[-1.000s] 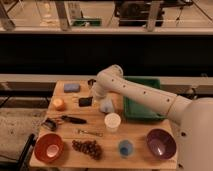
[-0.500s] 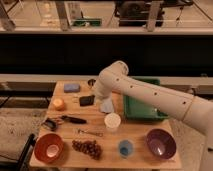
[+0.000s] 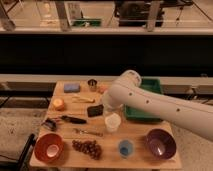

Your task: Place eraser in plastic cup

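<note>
The eraser is a small black flat block held in my gripper above the wooden table, left of centre. My gripper is just to the right of it, well above the table and largely covered by my white arm. The plastic cup is small and blue and stands upright near the front edge, right of centre, well in front of the gripper.
A white cup stands between gripper and blue cup. A metal cup and a light-blue block are at the back. A green tray, a purple bowl, a red bowl, grapes and a black-handled tool are also on the table.
My arm's elbow has swung right and toward the front. The eraser now shows a little further right and forward than before. The cups have not moved.
</note>
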Controlling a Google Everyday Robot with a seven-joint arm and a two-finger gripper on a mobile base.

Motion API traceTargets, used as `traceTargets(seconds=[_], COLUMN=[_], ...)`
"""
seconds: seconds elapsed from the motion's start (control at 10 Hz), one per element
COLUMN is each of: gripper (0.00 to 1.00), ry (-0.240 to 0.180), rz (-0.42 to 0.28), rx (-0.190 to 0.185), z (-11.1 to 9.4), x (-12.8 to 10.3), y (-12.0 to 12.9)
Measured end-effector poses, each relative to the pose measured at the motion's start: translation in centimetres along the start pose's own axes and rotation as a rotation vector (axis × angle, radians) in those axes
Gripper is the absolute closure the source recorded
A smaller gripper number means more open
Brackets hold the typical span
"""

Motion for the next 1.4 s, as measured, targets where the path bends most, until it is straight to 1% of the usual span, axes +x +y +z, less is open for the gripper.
traceTargets(seconds=[0.3, 0.4, 0.6, 0.8, 1.0, 1.4], gripper=[1.0, 1.0, 1.0, 1.0, 1.0, 1.0], ry=[0.046, 0.056, 0.08, 0.092, 0.092, 0.096], rz=[-0.004, 0.002, 0.019, 0.038, 0.048, 0.08], rx=[-0.014, -0.018, -0.033, -0.047, -0.06, -0.086], z=[-1.6, -1.9, -2.4, -2.4, -2.0, -1.1], x=[0.2, 0.4, 1.0, 2.0, 2.5, 3.6], y=[4.3, 5.5, 8.7, 11.3, 13.1, 15.9])
